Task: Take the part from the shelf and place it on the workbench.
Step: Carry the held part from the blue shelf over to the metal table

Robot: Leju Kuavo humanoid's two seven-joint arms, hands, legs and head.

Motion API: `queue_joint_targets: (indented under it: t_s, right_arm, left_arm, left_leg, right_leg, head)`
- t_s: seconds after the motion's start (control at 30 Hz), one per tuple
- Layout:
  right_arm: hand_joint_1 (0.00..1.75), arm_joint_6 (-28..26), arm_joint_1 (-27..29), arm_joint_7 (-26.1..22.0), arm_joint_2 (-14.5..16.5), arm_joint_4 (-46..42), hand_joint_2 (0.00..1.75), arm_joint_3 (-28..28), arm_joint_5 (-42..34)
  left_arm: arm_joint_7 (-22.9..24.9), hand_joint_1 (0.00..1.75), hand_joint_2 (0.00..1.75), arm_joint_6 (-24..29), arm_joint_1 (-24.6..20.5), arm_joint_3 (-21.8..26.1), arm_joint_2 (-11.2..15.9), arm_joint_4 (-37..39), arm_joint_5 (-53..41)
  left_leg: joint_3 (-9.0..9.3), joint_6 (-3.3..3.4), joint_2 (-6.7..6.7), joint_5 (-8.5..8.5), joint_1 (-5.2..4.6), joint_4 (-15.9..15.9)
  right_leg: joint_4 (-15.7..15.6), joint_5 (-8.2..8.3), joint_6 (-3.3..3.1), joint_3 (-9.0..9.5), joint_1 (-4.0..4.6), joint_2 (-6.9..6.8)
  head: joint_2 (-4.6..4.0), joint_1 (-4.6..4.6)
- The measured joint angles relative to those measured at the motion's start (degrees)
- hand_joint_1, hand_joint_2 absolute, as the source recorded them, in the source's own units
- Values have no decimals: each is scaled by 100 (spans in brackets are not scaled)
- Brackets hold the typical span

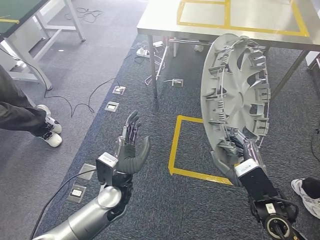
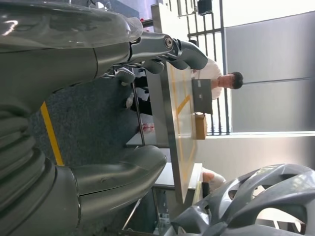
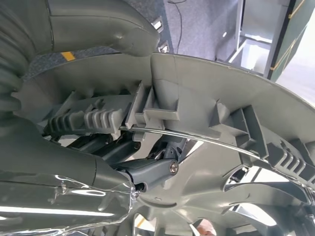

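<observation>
Head view: right hand (image 1: 236,152) clamped on the lower rim of the part (image 1: 236,92), a grey wheel cover carried on edge, ribbed back face toward the camera, probably held upright so the disc stays off the floor and ready to be laid flat. Steel worktop (image 1: 211,25) just ahead, marked with yellow tape, part's upper edge overlapping its front edge in the picture but not yet on it. Left hand (image 1: 130,147) raised, fingers spread, holding nothing, well apart from the part, likely kept free for balance or support. Yellow tape square (image 1: 175,145) on the carpet below; a person's shoe (image 1: 51,135) at the left.

Left wrist view: thumb and fingers (image 2: 174,49) apart with nothing between them; worktop (image 2: 178,128) beyond, a small box (image 2: 200,125) on it, a person (image 2: 223,81) seated behind; part's spokes (image 2: 252,201) near one corner.

Right wrist view: thumb (image 3: 111,24) pressed over the rim of the part (image 3: 223,98), dark fingers (image 3: 148,169) hooked behind the clips and wire ring, a pinch across the rim that keeps the cover from swinging.
</observation>
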Motion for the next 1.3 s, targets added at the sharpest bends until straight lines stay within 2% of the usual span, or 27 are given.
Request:
queue_joint_targets:
  t_s: [0.1, 0.2, 0.27, 0.33, 0.37, 0.4, 0.43, 0.47, 0.5, 0.53, 0.57, 0.63, 0.7, 0.73, 0.77, 0.83, 0.87, 0.9, 0.93, 1.0, 1.03, 1.07, 1.1, 1.13, 1.2, 1.23, 1.3]
  right_arm:
    - [175, -14, 2, -6, 0, 3, 175, 0, -11]
    - [175, -50, 6, 1, -1, -4, 175, -4, -28]
    - [175, -66, 1, -3, -2, -9, 175, -6, -38]
    - [175, -88, -1, -14, -2, -8, 175, -4, -45]
    - [175, -99, 7, -16, -2, -7, 175, -3, -48]
    - [175, -107, 15, -15, -2, -7, 175, 1, -51]
    - [175, -108, 22, -14, -2, -7, 175, 4, -53]
    - [175, -108, 25, -13, -2, -7, 175, 7, -53]
    - [175, -108, 22, -14, -3, -2, 175, 9, -53]
    - [175, -108, 15, -17, -3, -2, 175, 10, -52]
    - [175, -109, 12, -21, -3, -2, 175, 11, -52]
    - [175, -111, 14, -19, -7, -2, 175, 12, -54]
    - [175, -115, 31, -2, -14, 4, 175, 9, -60]
    - [175, -120, 35, 2, -18, 7, 175, 7, -63]
    - [175, -125, 38, -1, -17, 7, 175, 7, -66]
    - [175, -133, 42, -13, -18, 9, 175, 7, -72]
    - [175, -136, 54, -16, -19, 13, 175, 8, -77]
    - [175, -137, 69, -16, -19, 18, 175, 8, -81]
    - [175, -138, 82, -15, -20, 23, 175, 9, -85]
    - [175, -141, 88, -15, -19, 28, 175, 8, -86]
    - [175, -145, 78, -19, -19, 29, 175, 8, -85]
    - [175, -151, 66, -25, -19, 29, 175, 7, -85]
    - [175, -157, 60, -28, -19, 30, 175, 7, -85]
    - [175, -159, 52, -29, -19, 28, 175, 7, -85]
    - [175, -157, 55, -23, -20, 31, 175, 7, -87]
    - [175, -155, 54, -21, -22, 35, 175, 7, -87]
    - [175, -155, 54, -26, -25, 46, 175, 9, -86]
  left_arm:
    - [-2, 0, 175, 0, -5, -8, 10, 0, 23]
    - [-4, 0, 175, -5, -19, -15, 14, -3, 48]
    - [-7, 0, 175, -10, -33, -20, 11, -3, 62]
    - [-7, 0, 175, -13, -33, -27, 10, 2, 76]
    - [-7, 0, 175, -14, -28, -31, 10, 5, 81]
    - [-7, 0, 175, -14, -25, -34, 10, 8, 83]
    - [-7, 0, 175, -15, -24, -35, 10, 10, 85]
    - [-7, 0, 175, -15, -25, -36, 10, 11, 85]
    - [-8, 0, 175, -15, -26, -36, 11, 12, 86]
    - [-8, 0, 175, -15, -30, -36, 12, 13, 88]
    - [-9, 0, 175, -15, -34, -37, 13, 14, 90]
    - [-11, 0, 175, -15, -36, -39, 14, 16, 91]
    - [-16, 0, 175, -15, -39, -42, 16, 15, 92]
    - [-19, 0, 175, -15, -49, -42, 17, 14, 93]
    - [-22, 0, 175, -16, -57, -42, 18, 14, 94]
    - [-26, 0, 175, -30, -59, -42, 19, 19, 99]
    - [-27, 0, 175, -38, -52, -42, 19, 24, 105]
    - [-28, 0, 175, -46, -45, -42, 19, 31, 112]
    - [-31, 0, 175, -50, -43, -42, 20, 36, 119]
    - [-40, 0, 175, -50, -49, -42, 22, 43, 128]
    - [-45, 0, 175, -50, -54, -42, 22, 44, 131]
    - [-50, 0, 175, -51, -63, -43, 22, 44, 132]
    - [-55, 0, 175, -52, -72, -44, 22, 45, 133]
    - [-59, 0, 175, -52, -79, -45, 21, 44, 133]
    - [-66, 0, 175, -52, -86, -47, 21, 45, 133]
    - [-68, 0, 175, -52, -87, -49, 20, 47, 133]
    - [-72, 0, 175, -55, -79, -58, 16, 59, 134]
  left_leg:
    - [-5, 54, 1, -30, -29, 18]
    - [162, 101, 26, -1, 42, -192]
    - [303, 118, 53, 12, 91, -309]
    - [356, 112, 60, -26, 106, -314]
    - [379, 96, 60, -56, 116, -306]
    - [407, 72, 58, -91, 132, -292]
    - [440, 40, 52, -136, 155, -267]
    - [475, 0, 44, -194, 179, -229]
    - [492, -46, 34, -255, 186, -186]
    - [487, -91, 25, -306, 186, -127]
    - [468, -133, 15, -340, 178, -85]
    - [434, -190, 2, -363, 172, -55]
    - [407, -239, 70, -426, 184, 29]
    - [298, -259, 130, -509, 183, 242]
    - [104, -270, 193, -622, 181, 579]
    - [-463, -267, 245, -843, 174, 1435]
    - [-695, -249, 247, -844, 167, 1711]
    - [-825, -215, 247, -722, 153, 1772]
    - [-826, -162, 247, -476, 129, 1586]
    - [-585, 3, 266, 92, 53, 820]
    - [-450, 82, 280, 252, 3, 493]
    - [-346, 151, 293, 293, -41, 263]
    - [-279, 193, 306, 235, -73, 140]
    - [-220, 206, 302, 196, -91, 29]
    - [-68, 206, 284, 127, -49, -152]
    - [14, 208, 271, 103, -24, -201]
    - [169, 210, 251, 23, -1, -250]
  right_leg:
    - [-35, 5, 29, 14, -14, 1]
    - [-25, -49, 68, 51, 15, -6]
    - [489, -287, 104, -176, 3, -21]
    - [1309, -577, 152, -620, -32, -27]
    - [1549, -603, 180, -781, -56, -30]
    - [1560, -511, 209, -833, -81, -34]
    - [1328, -308, 241, -763, -107, -38]
    - [917, -47, 280, -604, -139, -39]
    - [542, 125, 321, -430, -154, -21]
    - [240, 218, 323, -280, -167, 2]
    - [86, 227, 301, -199, -169, 24]
    - [74, 132, 180, -162, -153, 46]
    - [86, 78, 73, -129, -149, 38]
    - [77, 52, 27, -96, -151, 31]
    - [69, 23, -13, -66, -146, 23]
    - [66, -49, -63, -6, -116, 7]
    - [66, -92, -76, 40, -95, 3]
    - [66, -141, -86, 103, -71, -1]
    - [65, -195, -93, 182, -47, -4]
    - [42, -308, -97, 331, -12, -14]
    - [15, -349, -87, 388, -2, -18]
    - [-23, -374, -65, 422, -10, -24]
    - [-56, -375, -34, 444, -19, -33]
    - [-83, -367, -1, 491, -21, -40]
    - [15, -368, 42, 458, -27, -58]
    - [216, -408, 52, 358, -28, -60]
    - [937, -610, 74, -40, -38, -56]
  head:
    - [0, -5]
    - [-1, -4]
    - [-1, 35]
    - [-1, 73]
    - [-1, 76]
    - [-1, 76]
    - [-1, 75]
    - [-1, 80]
    - [-1, 102]
    - [-1, 128]
    - [-1, 133]
    - [0, 115]
    - [-1, 76]
    - [0, 54]
    - [-1, 27]
    - [0, -25]
    - [-1, -42]
    - [-1, -60]
    - [-1, -77]
    - [-1, -81]
    - [-1, -53]
    - [-1, -43]
    - [-1, -35]
    - [-1, -50]
    - [-1, -77]
    - [-1, -60]
    - [0, -19]
